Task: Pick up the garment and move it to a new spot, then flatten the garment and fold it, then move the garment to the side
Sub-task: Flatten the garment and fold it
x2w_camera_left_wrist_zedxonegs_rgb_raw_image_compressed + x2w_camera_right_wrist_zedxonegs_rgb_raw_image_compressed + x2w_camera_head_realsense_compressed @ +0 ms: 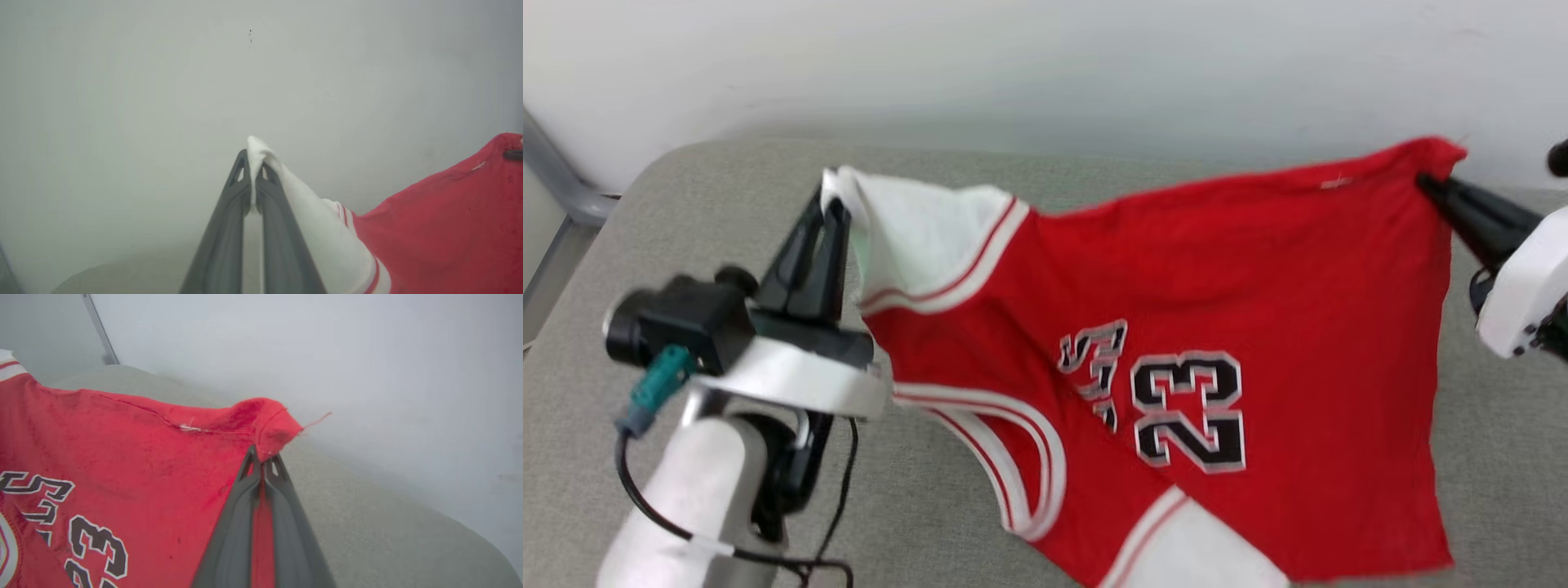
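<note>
The left pincer (827, 214) is clamped on the tip of one white sleeve of the garment (1217, 269). In the left wrist view its two dark fingers (229, 228) meet at the tips, with a fold of white cloth pinched between them and poking out just past them. The right pincer (1427, 183) is closed on a red corner of the garment. In the right wrist view its fingers (286, 531) press together with a strip of red cloth running down between them, and a small bunch of hem bulges just beyond the tips.

The garment is stretched between the two pincers, its upper edge a fairly taut line from one grip to the other. The rest slopes down below them toward the robot. The "23" and the lettering face the head camera, turned sideways. Striped trim curves just below the left pincer.

Under both pincers lies the grey fabric-covered bench (686, 204); I cannot tell whether the garment's lower edge touches it. Beyond the fingertips stands a pale wall (1045, 65), close behind the bench's far edge. On the outer side of the left pincer a grey metal bar (556, 180) leans by the wall. Behind the left pincer's fingers sit a black wrist camera (678, 322) and a teal plug (658, 380), and a black cable (645, 498) loops along the pale forearm (694, 498).
</note>
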